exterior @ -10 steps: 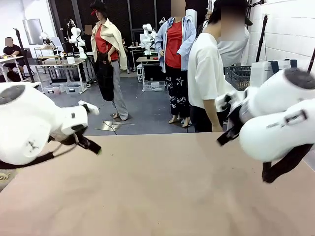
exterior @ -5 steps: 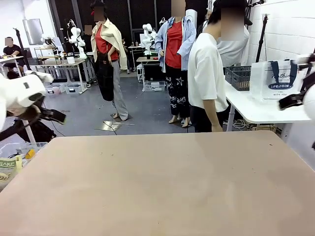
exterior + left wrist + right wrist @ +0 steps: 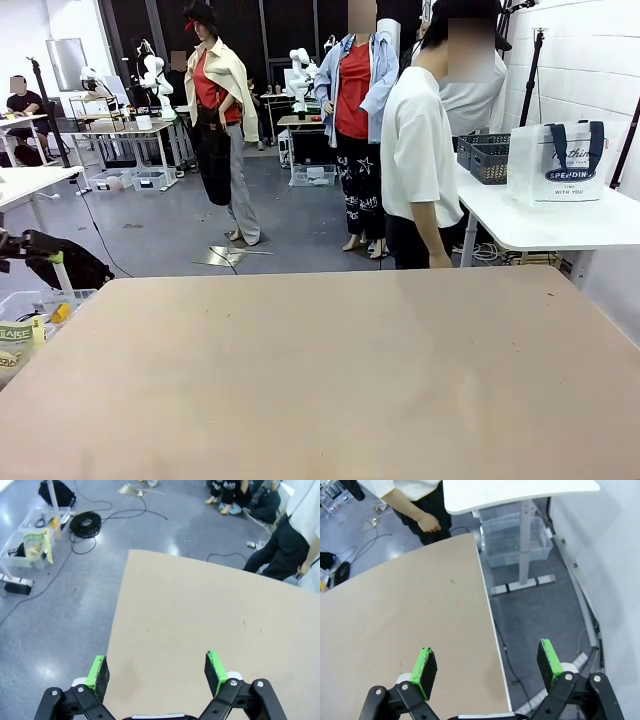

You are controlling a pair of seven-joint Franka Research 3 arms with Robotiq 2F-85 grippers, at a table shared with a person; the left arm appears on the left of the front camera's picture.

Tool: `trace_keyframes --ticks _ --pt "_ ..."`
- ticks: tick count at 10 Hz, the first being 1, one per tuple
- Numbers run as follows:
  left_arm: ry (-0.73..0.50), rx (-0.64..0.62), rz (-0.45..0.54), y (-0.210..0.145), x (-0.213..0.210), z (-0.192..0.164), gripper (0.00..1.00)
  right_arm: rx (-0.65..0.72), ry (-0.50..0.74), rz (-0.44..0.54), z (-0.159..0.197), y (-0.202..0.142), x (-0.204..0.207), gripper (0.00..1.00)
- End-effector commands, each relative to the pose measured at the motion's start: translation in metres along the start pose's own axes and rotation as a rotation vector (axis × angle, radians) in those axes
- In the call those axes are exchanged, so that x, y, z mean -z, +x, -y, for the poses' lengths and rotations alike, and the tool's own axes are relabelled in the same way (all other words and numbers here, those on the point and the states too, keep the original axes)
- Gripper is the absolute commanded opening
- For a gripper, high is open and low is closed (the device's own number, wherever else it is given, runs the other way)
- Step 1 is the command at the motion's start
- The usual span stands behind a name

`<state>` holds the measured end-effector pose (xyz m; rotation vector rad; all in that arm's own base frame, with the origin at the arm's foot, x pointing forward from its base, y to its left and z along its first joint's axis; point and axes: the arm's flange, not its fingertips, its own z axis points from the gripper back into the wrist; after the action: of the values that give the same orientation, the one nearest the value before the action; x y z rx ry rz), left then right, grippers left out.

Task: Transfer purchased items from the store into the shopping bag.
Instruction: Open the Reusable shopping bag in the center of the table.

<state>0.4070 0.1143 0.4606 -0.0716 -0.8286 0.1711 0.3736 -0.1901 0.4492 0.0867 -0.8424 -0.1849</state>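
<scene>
The shopping bag (image 3: 560, 163), white with dark blue handles, stands on a white side table (image 3: 540, 228) at the far right. Beside it on that table is the dark grey lattice basket (image 3: 488, 158), the store. The purchased items are out of view. My left gripper (image 3: 156, 666) is open with nothing between its green pads, high above the left edge of the tan table (image 3: 210, 630). In the right wrist view my right gripper (image 3: 486, 657) is open and empty too, above the tan table's right edge (image 3: 487, 610).
A person in a white T-shirt (image 3: 420, 150) stands at the far side, one hand (image 3: 427, 522) near the table's corner. Clear storage bins (image 3: 517, 535) sit under the side table. Cables and a bin (image 3: 30, 540) lie on the floor to the left.
Both arms have swung outward, the left one to the left edge of the front view, the right one out of it to the right. The bag and basket behind the right arm now show.
</scene>
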Motion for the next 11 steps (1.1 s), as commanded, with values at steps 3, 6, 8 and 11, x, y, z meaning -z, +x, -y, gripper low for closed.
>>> trace_keyframes --ticks 3,6,8,11 --pt "-0.070 -0.078 0.085 -0.140 -0.034 -0.016 1.00 -0.063 0.081 0.005 -0.028 -0.041 0.017 1.00" --pt "-0.027 -0.065 0.036 -0.004 0.002 -0.027 1.00 0.006 0.041 -0.015 -0.007 -0.004 0.011 1.00" --pt "-0.027 -0.065 0.036 -0.004 0.002 -0.027 1.00 0.006 0.041 -0.015 -0.007 -0.004 0.011 1.00" --pt "-0.027 -0.065 0.036 -0.004 0.002 -0.027 1.00 0.006 0.041 -0.015 -0.007 -0.004 0.011 1.00"
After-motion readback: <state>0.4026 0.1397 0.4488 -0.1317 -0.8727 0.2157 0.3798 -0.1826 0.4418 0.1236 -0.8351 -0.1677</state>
